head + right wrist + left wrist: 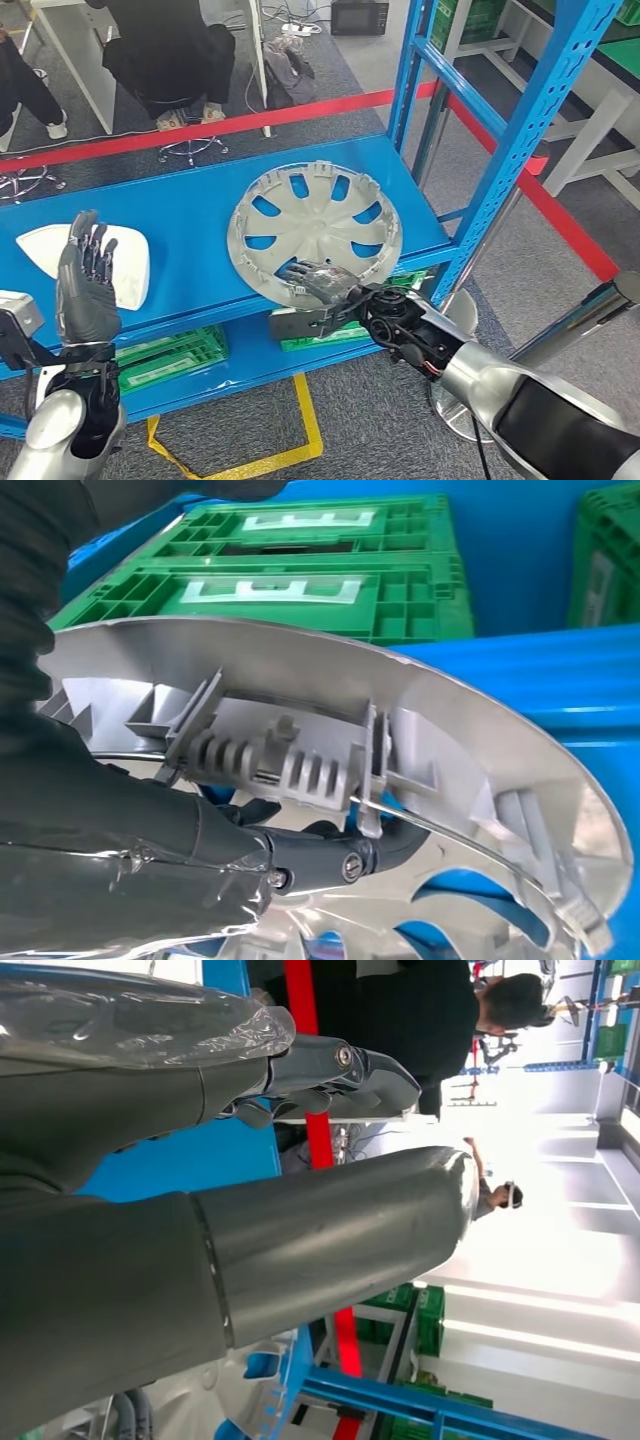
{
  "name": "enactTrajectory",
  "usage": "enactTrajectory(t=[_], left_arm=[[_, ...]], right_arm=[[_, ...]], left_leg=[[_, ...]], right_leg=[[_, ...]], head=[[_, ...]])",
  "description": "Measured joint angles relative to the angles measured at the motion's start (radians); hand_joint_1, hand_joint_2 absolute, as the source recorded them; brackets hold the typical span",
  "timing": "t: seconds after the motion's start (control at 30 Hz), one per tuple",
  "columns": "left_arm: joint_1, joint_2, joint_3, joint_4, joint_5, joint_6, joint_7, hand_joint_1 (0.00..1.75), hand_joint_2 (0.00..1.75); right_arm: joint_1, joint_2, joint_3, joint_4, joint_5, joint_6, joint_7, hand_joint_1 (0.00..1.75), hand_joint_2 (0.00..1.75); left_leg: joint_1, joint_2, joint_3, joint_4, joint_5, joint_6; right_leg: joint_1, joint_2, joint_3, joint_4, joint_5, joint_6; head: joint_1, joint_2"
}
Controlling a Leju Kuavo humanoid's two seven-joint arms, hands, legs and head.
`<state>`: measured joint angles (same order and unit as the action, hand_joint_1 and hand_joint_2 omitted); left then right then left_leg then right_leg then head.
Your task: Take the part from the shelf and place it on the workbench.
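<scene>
A silver wheel cover (317,225) lies inner side up on the blue shelf board (189,220), its near rim hanging over the front edge. My right hand (321,285) grips that near rim, fingers laid on the inner face and thumb below. In the right wrist view the dark fingers (317,855) reach inside the wheel cover (453,710) behind its clips. My left hand (87,285) is raised at the left with its fingers apart, holding nothing, in front of a white flat part (132,265). The left wrist view shows its thumb (317,1250) and fingers (340,1070) free.
Blue shelf uprights (521,140) rise at the right. Green crates (173,355) (302,580) sit on the lower shelf. A person sits on a stool (173,50) behind the shelf, beyond a red barrier belt. Yellow tape (302,420) marks the floor in front.
</scene>
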<state>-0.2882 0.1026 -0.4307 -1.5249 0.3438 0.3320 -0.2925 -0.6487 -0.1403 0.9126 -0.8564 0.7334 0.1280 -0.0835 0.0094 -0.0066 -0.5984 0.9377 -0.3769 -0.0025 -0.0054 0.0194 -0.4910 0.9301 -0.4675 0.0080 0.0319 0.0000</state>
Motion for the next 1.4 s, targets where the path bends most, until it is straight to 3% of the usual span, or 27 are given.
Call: enactTrajectory(t=[0.27, 0.8, 0.93, 1.4], left_arm=[[-0.006, -0.001, 0.0, 0.007, 0.003, 0.0, -0.002, 0.0, 0.0], [-0.012, -0.005, 0.0, 0.017, 0.01, -0.003, -0.002, 0.0, 0.0], [-0.012, -0.005, 0.0, 0.017, 0.012, -0.009, -0.001, 0.0, 0.0], [-0.013, -0.005, 0.0, 0.022, 0.013, -0.009, -0.001, 0.0, 0.0]], right_arm=[[-0.008, -0.01, 0.03, 0.04, 0.162, -0.085, 0.009, 0.0, 1.75], [-0.016, -0.018, 0.044, 0.08, 0.173, -0.068, -0.02, 0.0, 1.75], [-0.018, -0.018, 0.044, 0.086, 0.171, -0.067, -0.021, 1.75, 1.75], [-0.036, -0.018, 0.032, 0.097, 0.15, -0.081, -0.039, 1.75, 1.75]], left_leg=[[0.0, 0.0, 0.0, 0.0, 0.0, 0.0], [0.0, 0.0, 0.0, 0.0, 0.0, 0.0], [0.0, 0.0, 0.0, 0.0, 0.0, 0.0], [0.0, 0.001, 0.001, 0.0, 0.0, 0.0]], right_leg=[[0.0, 0.0, 0.0, 0.0, 0.0, 0.0], [0.0, 0.0, -0.001, 0.0, 0.0, 0.0], [0.0, 0.0, 0.0, 0.0, 0.0, 0.0], [0.0, 0.001, 0.0, 0.0, 0.0, 0.0]], head=[[0.0, 0.0], [-0.001, 0.0], [0.0, 0.0], [0.0, 0.0]])
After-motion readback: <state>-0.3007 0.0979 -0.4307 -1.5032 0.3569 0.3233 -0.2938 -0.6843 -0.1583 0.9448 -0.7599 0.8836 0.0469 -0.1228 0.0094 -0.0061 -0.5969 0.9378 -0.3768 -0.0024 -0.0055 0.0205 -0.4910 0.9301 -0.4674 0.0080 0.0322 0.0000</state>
